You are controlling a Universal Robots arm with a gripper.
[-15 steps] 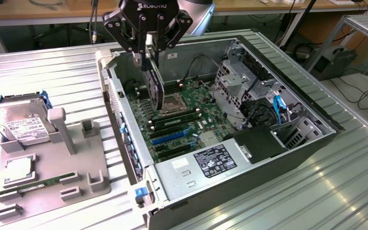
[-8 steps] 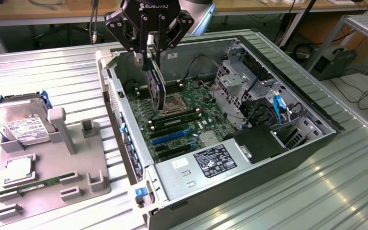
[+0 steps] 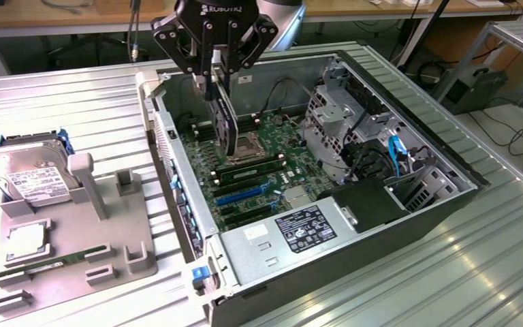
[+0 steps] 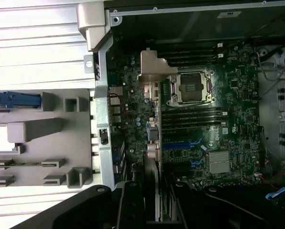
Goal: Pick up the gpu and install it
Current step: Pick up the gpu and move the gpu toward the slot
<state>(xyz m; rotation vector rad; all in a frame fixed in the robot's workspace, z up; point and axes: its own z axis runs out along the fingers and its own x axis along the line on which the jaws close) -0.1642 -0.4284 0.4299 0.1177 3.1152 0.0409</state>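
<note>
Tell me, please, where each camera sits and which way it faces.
Exterior view: high off the arm, looking down at the open computer case; shows the gripper holding the gpu upright.
Wrist view: on the wrist, looking down into the case along the gpu's edge; shows the gripper's fingers.
Both share the gpu, motherboard and grey fixture tray.

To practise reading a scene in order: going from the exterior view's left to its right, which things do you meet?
hard drive → bare end of the grey holder → gpu, gripped edge-on by the gripper → metal drive cage → blue cable
</note>
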